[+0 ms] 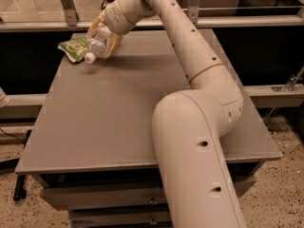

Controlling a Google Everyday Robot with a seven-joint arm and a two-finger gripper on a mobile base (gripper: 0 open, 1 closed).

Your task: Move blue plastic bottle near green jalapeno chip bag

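The green jalapeno chip bag (72, 48) lies flat at the far left corner of the grey table (109, 122). My gripper (102, 38) is at that corner, shut on the blue plastic bottle (95, 48). The bottle is tilted, its white cap pointing down and left, close to the table and right beside the bag's right edge. My arm reaches in from the lower right across the table and hides the right part of it.
A metal rail and glass partition (266, 20) run behind the table. Drawers (104, 198) sit under the table front. The floor is speckled on both sides. The dark blue soda can is hidden behind my arm.
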